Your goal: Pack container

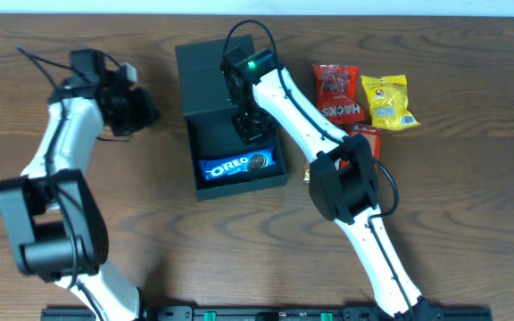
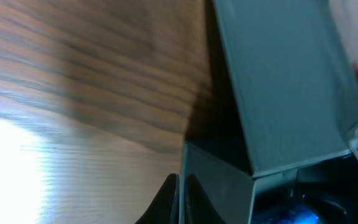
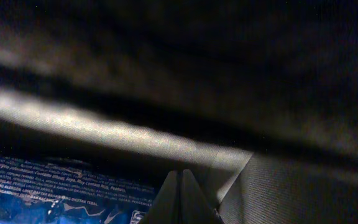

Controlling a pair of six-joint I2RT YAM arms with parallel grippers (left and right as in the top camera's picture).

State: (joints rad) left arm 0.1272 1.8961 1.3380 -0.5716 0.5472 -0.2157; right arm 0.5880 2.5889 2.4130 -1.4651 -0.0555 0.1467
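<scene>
Blue OREO packet (image 1: 239, 166) lies in the dark charcoal cardboard box (image 1: 205, 67), red HACKS bag (image 1: 337, 94) nearby; left gripper (image 2: 179, 196) and right gripper (image 3: 180, 196) clench nothing.

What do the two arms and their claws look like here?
The left arm and right arm match: white tubular links between bulky black joint housings, with thin black cables looping off them. The right one carries a small green light near its wrist. The left claw and right claw are black, ending in dark tapered fingers.
</scene>
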